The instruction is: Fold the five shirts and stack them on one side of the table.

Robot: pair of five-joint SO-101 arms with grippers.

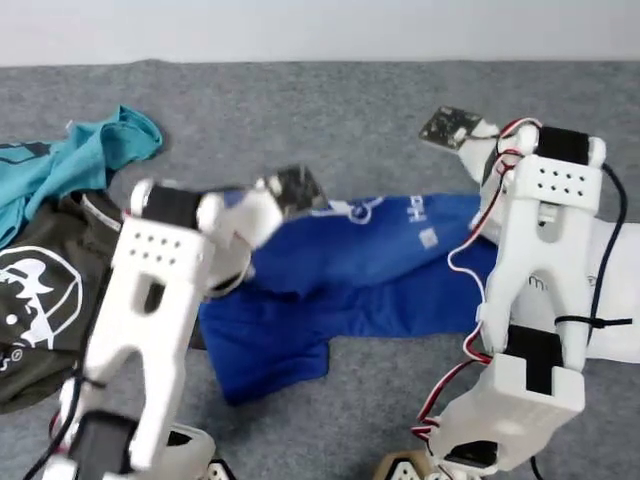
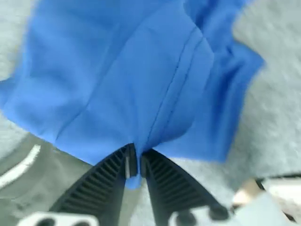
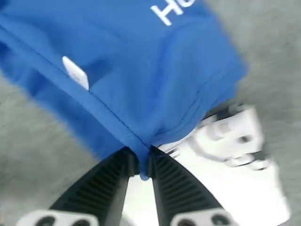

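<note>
A grey table (image 1: 300, 110) is seen from above. A rumpled blue shirt (image 1: 370, 280) is spread at its centre. A dark printed shirt (image 1: 40, 300) is heaped at nine o'clock, a teal shirt (image 1: 80, 155) at ten, a white shirt (image 1: 622, 280) at three. The blue shirt's edges are pinched tight by the left gripper (image 2: 134, 162) and the right gripper (image 3: 143, 162).

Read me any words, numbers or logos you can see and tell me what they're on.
No text reads whole.
White lettering on the blue shirt: creased and cut off, unreadable.
White print on the dark shirt: too small.
White tag on the blue shirt: blurred.
</note>
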